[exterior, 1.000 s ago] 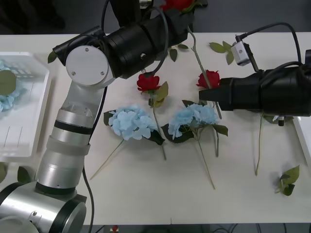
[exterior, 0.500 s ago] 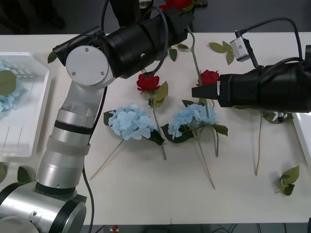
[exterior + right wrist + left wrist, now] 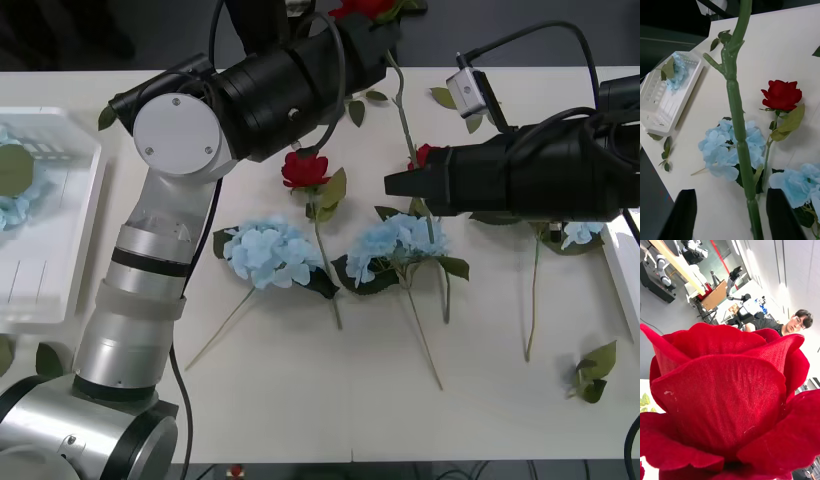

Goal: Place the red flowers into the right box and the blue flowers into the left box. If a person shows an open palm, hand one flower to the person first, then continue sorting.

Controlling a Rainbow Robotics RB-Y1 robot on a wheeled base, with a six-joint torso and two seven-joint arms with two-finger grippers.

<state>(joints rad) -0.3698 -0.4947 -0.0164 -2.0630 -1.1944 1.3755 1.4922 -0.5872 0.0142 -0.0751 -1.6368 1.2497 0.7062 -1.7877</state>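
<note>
My left gripper (image 3: 383, 32) is raised at the table's far edge, shut on a red flower (image 3: 362, 8) whose head looms close in the left wrist view (image 3: 726, 397). Its long stem (image 3: 408, 125) hangs down toward the table. My right gripper (image 3: 393, 184) is open, its black fingers (image 3: 682, 213) on either side of that stem (image 3: 738, 123) without touching it. Two more red flowers (image 3: 304, 170) (image 3: 424, 155) and three blue flowers (image 3: 270, 252) (image 3: 400, 240) (image 3: 581, 233) lie on the table. The left box (image 3: 60, 240) holds a blue flower (image 3: 10, 205). The right box (image 3: 626, 290) shows only its rim.
Loose leaf sprigs lie at the front right (image 3: 592, 372), at the far right (image 3: 460, 100) and beside the left box (image 3: 48, 358). My left arm (image 3: 180, 140) crosses the table's left half. Bare tabletop (image 3: 330, 400) runs along the front.
My right gripper has moved left and slightly away from me, staying at the hanging stem. The left arm and its rose have stayed still.
</note>
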